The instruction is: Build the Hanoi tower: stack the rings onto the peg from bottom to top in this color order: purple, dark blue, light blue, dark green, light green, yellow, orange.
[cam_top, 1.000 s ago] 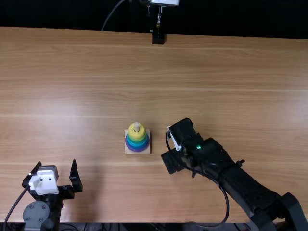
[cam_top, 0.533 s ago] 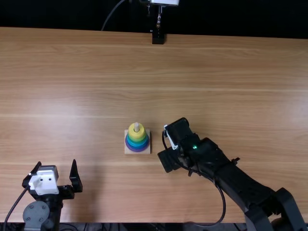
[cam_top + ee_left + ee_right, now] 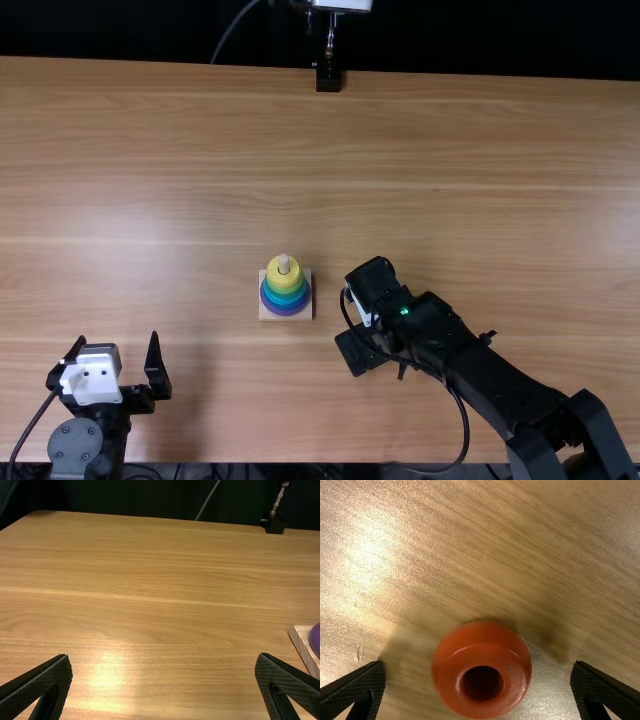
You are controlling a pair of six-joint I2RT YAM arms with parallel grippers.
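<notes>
The right gripper [image 3: 362,348] has its fingers parted, the orange ring [image 3: 480,655] between them on the counter [image 3: 450,150]; the left gripper [image 3: 117,340], fingers spread, is by the near edge; the peg [image 3: 284,263], yellow ring [image 3: 284,280] uppermost, stands farther in.

The left arm [image 3: 75,445] and right arm [image 3: 500,375] at the table [image 3: 450,150] suggest a robotics lab.

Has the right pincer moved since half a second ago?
Yes: in the top view, the right pincer has shifted toward the near table edge, slightly away from the wooden base.

Orng ring [image 3: 482,656] flat on tbl [image 3: 470,555]
</notes>
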